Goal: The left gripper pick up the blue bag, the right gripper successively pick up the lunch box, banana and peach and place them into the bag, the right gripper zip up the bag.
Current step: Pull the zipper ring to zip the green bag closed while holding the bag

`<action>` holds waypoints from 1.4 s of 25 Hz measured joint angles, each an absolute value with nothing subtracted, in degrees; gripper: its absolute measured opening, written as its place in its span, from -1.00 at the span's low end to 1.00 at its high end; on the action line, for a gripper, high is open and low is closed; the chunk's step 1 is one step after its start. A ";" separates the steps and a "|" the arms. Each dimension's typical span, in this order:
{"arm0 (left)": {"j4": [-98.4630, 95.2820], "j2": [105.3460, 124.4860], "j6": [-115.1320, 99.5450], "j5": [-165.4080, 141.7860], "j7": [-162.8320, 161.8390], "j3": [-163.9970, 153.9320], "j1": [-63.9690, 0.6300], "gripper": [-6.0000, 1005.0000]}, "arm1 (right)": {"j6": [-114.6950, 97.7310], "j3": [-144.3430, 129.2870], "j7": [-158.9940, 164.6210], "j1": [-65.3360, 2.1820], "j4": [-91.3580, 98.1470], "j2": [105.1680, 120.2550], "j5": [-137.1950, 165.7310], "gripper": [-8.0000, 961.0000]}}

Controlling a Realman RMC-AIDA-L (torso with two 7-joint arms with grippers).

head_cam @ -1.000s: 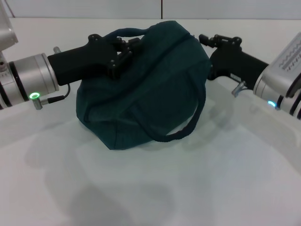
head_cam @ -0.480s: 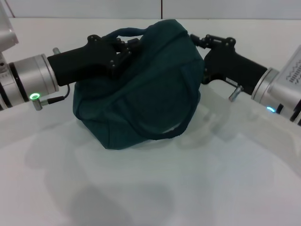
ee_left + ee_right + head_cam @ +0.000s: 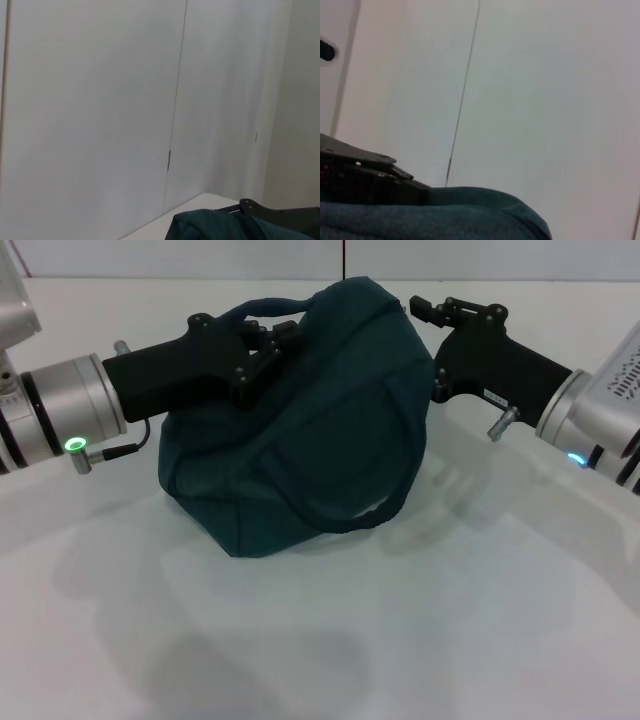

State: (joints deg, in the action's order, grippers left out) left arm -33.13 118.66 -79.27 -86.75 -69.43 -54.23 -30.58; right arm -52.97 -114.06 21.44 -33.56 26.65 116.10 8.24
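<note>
The blue bag (image 3: 300, 440) bulges in the middle of the white table, its top pulled together. From the left, my left gripper (image 3: 265, 348) is shut on the bag's top just under one handle loop (image 3: 268, 308). The other handle (image 3: 350, 520) hangs down the front. My right gripper (image 3: 420, 308) is at the bag's upper right corner, touching or nearly touching the fabric. The bag's edge also shows in the left wrist view (image 3: 210, 225) and the right wrist view (image 3: 450, 212). The lunch box, banana and peach are out of view.
The white table (image 3: 330, 640) stretches in front of the bag. A pale wall (image 3: 180, 258) with a dark vertical seam stands behind it. Both silver wrists reach in from the two sides.
The right gripper moved in against the bag's upper right corner, then rose slightly. The hanging handle swung in against the bag's front. The left gripper stayed put.
</note>
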 joint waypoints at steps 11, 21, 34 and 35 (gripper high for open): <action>-33.13 118.75 -79.28 -86.75 -69.43 -54.23 -30.59 -0.82 | -53.10 -114.96 21.71 -33.05 26.64 116.10 8.32 -0.59; -33.13 118.82 -79.28 -86.71 -69.43 -54.23 -30.62 -0.81 | -53.51 -114.95 23.41 -31.74 26.57 116.19 7.77 -0.60; -33.29 118.91 -79.28 -86.37 -69.43 -54.22 -30.67 -0.80 | -53.59 -114.83 28.23 -31.46 26.27 116.19 7.23 -0.69; -33.29 118.91 -79.27 -86.36 -69.43 -54.23 -30.70 -0.80 | -53.59 -114.83 28.23 -31.46 26.27 116.19 7.23 -0.73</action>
